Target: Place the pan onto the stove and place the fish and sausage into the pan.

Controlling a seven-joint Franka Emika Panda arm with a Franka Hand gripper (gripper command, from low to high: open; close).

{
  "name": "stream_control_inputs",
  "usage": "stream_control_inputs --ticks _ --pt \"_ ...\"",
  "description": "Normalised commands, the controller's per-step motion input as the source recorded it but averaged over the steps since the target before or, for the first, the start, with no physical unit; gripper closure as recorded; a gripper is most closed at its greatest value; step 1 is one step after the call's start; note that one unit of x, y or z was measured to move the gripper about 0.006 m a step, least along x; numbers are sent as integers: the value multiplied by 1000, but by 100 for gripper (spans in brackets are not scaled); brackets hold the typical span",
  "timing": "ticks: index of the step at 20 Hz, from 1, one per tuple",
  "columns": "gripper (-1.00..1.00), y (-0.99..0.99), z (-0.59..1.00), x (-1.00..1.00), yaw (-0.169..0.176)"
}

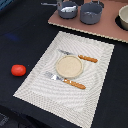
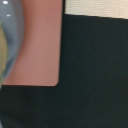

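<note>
The pan, blue-grey with a thin grey handle pointing to the exterior view's left, stands on the pinkish-brown stove at the back. A small white piece, apparently the fish, lies inside it. The tomato, a bright red lump, lies on the dark table at the exterior view's left, far from the pan. The gripper shows in neither view. The wrist view shows a corner of the stove and the curved wall of a blue-grey vessel; I cannot tell which vessel it is.
A taller grey handleless pot stands beside the pan, and another vessel sits at the stove's right end. A striped beige placemat holds a round plate and two orange-handled cutlery pieces. Its edge shows in the wrist view.
</note>
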Motion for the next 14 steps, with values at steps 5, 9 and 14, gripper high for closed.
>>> stream_control_inputs --ticks 5,9,14 --pt "-100 -970 0 0 0" --pt "-100 -989 0 0 0" --pt "-100 -994 0 0 0"
